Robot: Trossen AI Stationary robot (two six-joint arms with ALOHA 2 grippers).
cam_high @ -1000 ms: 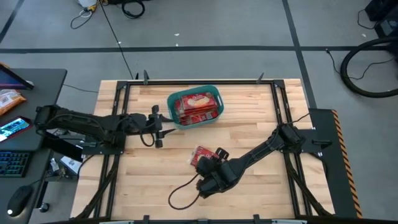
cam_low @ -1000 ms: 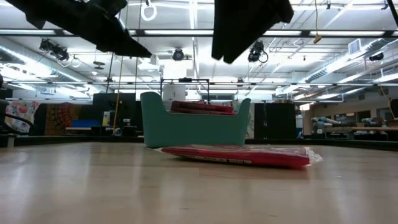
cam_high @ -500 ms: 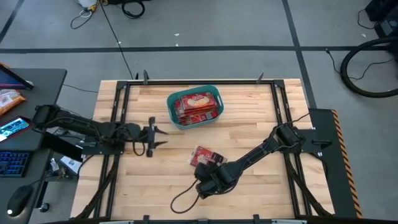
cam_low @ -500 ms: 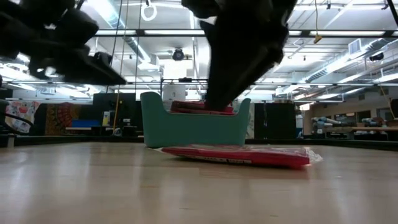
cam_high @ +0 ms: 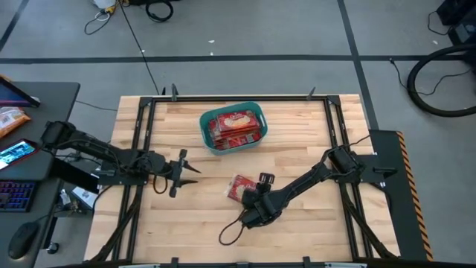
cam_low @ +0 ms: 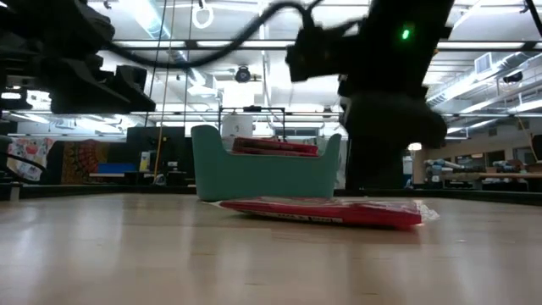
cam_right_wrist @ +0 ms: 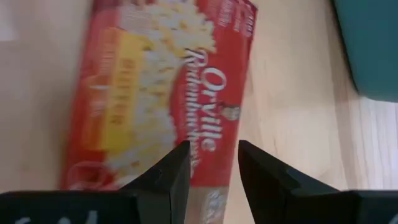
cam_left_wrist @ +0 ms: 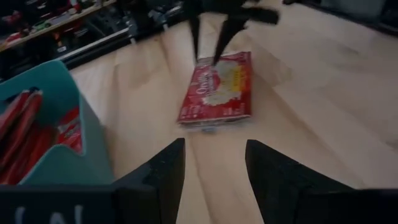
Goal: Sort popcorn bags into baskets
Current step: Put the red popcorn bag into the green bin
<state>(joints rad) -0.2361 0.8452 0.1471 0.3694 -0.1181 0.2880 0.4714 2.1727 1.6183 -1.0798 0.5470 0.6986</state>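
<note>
One red popcorn bag (cam_high: pixel 239 186) lies flat on the table, also in the low view (cam_low: pixel 322 210). Several more bags (cam_high: pixel 235 125) lie inside the teal basket (cam_high: pixel 206 136) at the far middle. My right gripper (cam_right_wrist: pixel 212 155) is open and points down over the loose bag (cam_right_wrist: pixel 161 93), close above it. In the left wrist view its fingers (cam_left_wrist: pixel 224 37) stand at the bag's (cam_left_wrist: pixel 217 87) far end. My left gripper (cam_high: pixel 187 173) is open, left of the bag and nearer than the basket, touching nothing. My right gripper comes from above with its open fingers (cam_right_wrist: pixel 168 171) over the loose bag's printed face (cam_right_wrist: pixel 205 134). I cannot tell whether the fingertips touch it. The bag lies flat on the table.
The basket's wall (cam_left_wrist: pixel 81 137) is close beside my left gripper (cam_left_wrist: pixel 214 149). A black cable (cam_high: pixel 232 232) from the right arm loops over the near table. Black frame rails (cam_high: pixel 141 141) run along the table's sides. Bare wood lies left and right of the bag.
My left gripper has drawn back from beside the basket toward the table's near-left. My right gripper has come down from high over the table to just above the loose bag. The bag and the basket have stayed where they were.
</note>
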